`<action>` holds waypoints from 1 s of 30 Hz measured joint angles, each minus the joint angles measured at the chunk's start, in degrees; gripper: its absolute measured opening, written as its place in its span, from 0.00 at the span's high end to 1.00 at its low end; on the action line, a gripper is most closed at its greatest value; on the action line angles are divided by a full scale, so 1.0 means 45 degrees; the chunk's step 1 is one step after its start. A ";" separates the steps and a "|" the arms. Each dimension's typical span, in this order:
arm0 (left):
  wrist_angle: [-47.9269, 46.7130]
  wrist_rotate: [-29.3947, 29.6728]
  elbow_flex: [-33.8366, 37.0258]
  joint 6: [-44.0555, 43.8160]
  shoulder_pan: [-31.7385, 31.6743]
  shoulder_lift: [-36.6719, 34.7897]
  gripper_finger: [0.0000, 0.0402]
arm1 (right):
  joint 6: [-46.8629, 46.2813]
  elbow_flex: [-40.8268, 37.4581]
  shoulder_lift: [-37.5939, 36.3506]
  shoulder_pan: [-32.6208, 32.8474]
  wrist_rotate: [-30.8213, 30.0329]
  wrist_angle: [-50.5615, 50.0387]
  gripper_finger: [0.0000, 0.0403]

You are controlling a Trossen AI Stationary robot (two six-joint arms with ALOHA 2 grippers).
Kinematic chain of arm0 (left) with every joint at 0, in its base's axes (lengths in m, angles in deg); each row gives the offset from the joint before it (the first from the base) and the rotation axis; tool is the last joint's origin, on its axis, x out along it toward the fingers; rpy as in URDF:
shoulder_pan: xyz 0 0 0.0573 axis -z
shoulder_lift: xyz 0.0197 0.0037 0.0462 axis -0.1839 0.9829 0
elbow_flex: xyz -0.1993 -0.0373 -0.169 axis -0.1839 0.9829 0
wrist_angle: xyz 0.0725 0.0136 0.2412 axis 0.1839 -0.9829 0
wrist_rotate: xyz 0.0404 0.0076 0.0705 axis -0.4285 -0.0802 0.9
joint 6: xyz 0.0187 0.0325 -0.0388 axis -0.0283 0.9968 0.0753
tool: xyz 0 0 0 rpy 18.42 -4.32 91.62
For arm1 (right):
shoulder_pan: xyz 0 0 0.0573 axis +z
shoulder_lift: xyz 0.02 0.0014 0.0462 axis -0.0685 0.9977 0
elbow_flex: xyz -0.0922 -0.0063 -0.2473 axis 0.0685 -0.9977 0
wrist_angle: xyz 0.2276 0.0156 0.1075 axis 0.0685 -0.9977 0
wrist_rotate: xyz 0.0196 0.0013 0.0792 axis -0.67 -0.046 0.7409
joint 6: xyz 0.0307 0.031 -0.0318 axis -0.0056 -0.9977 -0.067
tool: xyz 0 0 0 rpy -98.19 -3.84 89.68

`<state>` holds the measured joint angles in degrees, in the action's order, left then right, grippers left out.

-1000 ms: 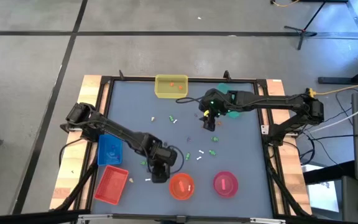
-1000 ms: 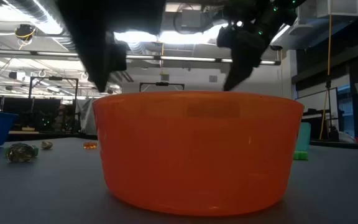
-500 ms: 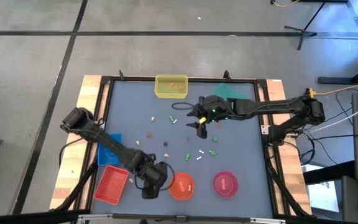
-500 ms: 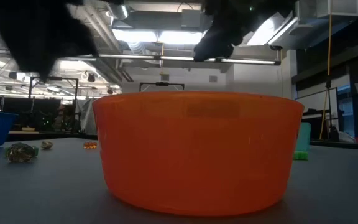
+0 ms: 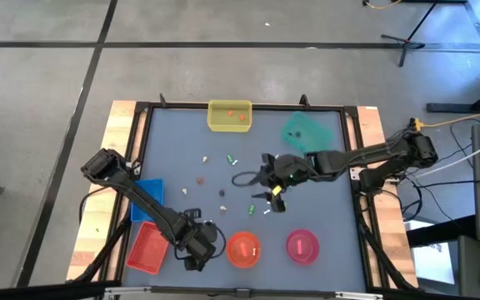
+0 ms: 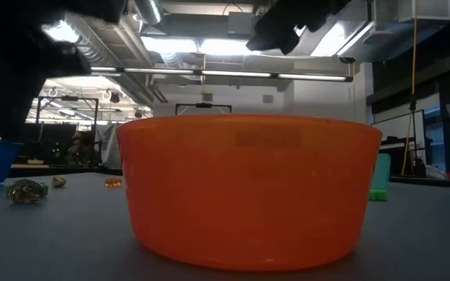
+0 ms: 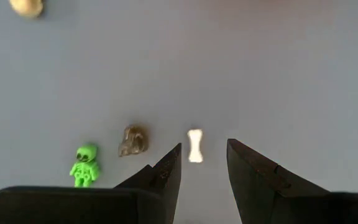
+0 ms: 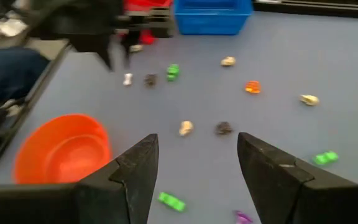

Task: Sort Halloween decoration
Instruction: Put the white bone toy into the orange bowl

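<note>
The Halloween decoration is several tiny trinkets scattered over the grey table's middle (image 5: pixel 222 193). My left gripper (image 5: pixel 193 254) points down near the table's front edge, left of the orange bowl (image 5: pixel 242 248). It is open above a small white bone (image 7: pixel 195 146), which lies flat on the table in line with the gap between the fingers. Beside the bone lie a dark grey piece (image 7: pixel 132 140) and a green skeleton (image 7: pixel 84 165). My right gripper (image 5: pixel 275 200) hangs open above the table's middle, slanting down over a beige skull (image 8: pixel 185 128) and a dark piece (image 8: pixel 224 128).
A yellow tray (image 5: pixel 229 115) and a green tray (image 5: pixel 304 131) stand at the far edge. A blue tray (image 5: pixel 147 193) and a red tray (image 5: pixel 147 247) stand at the left. A pink bowl (image 5: pixel 302 244) sits right of the orange bowl, which fills the low view (image 6: pixel 248 187).
My left gripper has swung toward the table's near left corner and sunk a little, staying open. My right gripper has moved from the far side toward the table's middle and tipped up to a flatter slant, uncovering the green tray. No trinket has moved.
</note>
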<state>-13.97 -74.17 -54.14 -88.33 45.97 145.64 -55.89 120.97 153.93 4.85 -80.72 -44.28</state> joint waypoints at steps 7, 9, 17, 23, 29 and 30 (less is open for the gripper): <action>0.0242 -0.0089 0.1158 -0.0154 0.0005 0.0000 0.72 | 0.0005 0.0000 0.0000 0.0889 -0.0006 0.0018 0.46; 0.0517 -0.0089 0.1352 -0.0154 0.0005 0.0000 0.72 | 0.0007 0.0000 0.0000 0.1010 -0.0016 0.0018 0.46; 0.2392 -0.0086 0.1986 -0.0154 0.0005 0.0000 0.72 | 0.0010 0.0000 0.0000 0.0961 -0.0021 0.0018 0.46; 0.2401 -0.0089 0.2171 -0.0392 0.0005 0.0000 0.72 | 0.0010 0.0000 0.0000 0.0966 -0.0021 0.0018 0.46; 0.2420 -0.0089 0.2171 -0.0387 0.0005 0.0000 0.76 | 0.0010 0.0000 0.0000 0.0963 -0.0021 0.0018 0.46; 0.2434 -0.0091 0.2171 -0.0387 0.0005 0.0000 0.77 | 0.0010 0.0000 0.0000 0.0966 -0.0021 0.0018 0.46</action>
<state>-3.02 -74.58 -44.37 -90.07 45.99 145.64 -55.85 120.97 153.93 9.20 -80.81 -44.19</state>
